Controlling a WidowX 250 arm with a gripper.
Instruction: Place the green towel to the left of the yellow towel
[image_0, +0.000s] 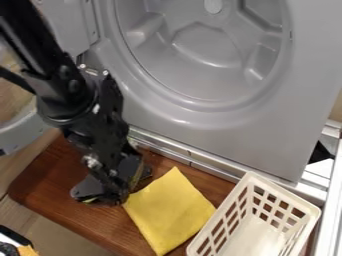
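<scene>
Just beside the yellow towel (170, 210) stands an open-topped cream basket (287, 194).

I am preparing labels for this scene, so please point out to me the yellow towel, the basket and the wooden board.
Yellow towel (170, 212): camera view, middle of its flat cloth.
Basket (251, 178): camera view, rim at its top corner.
Wooden board (50, 185): camera view, bare surface near its left end.
</scene>
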